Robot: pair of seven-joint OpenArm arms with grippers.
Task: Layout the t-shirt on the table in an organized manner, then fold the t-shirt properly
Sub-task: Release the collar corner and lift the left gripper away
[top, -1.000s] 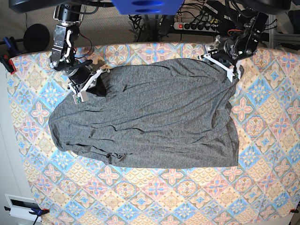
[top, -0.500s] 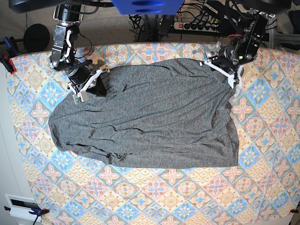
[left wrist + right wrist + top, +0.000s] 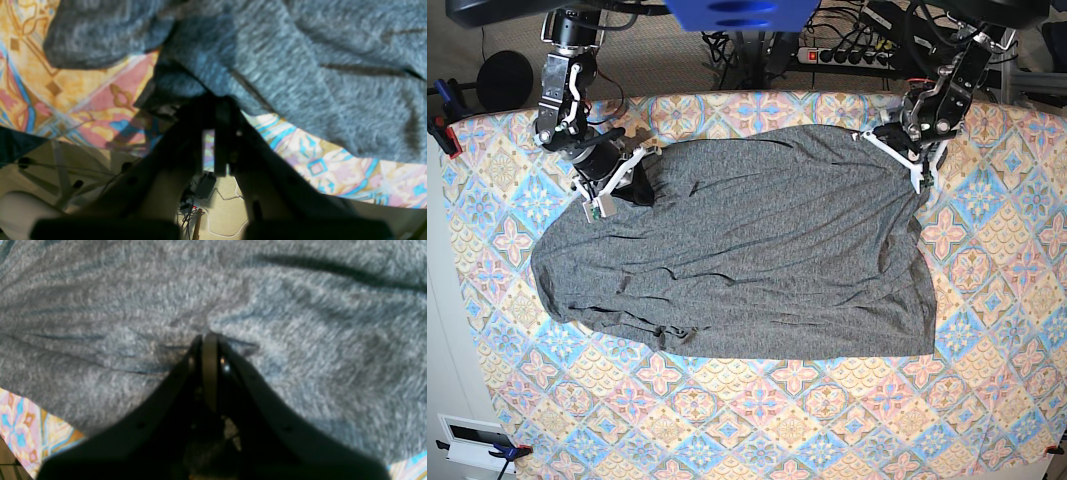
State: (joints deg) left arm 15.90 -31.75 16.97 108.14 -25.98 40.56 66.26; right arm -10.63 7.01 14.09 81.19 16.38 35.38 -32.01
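The big, soft, dark grey knit t-shirt [image 3: 737, 255] lies spread in a wrinkly lump on the counter [image 3: 827, 420], which has a cloth of blue, pink and cream tile shapes. The job looks to be at the laying-out step; no fold is made yet.

The right gripper [image 3: 607, 190] has its jaws pressed together, pinching the grey cloth at one far corner. The left gripper [image 3: 912, 158] sits at the other far corner, right on the shirt's edge. Its jaws look nearly pressed together, but I cannot tell for sure if they have hold of the cloth.

I think the next move is for the left gripper to pull its corner outward while the right one stays still, so the shirt goes flat. That needs a firm hold on both sides, or one corner may slip.

The far edge of the counter is close behind both arms. The near side has lots of bare cloth, and both sides have some room too.
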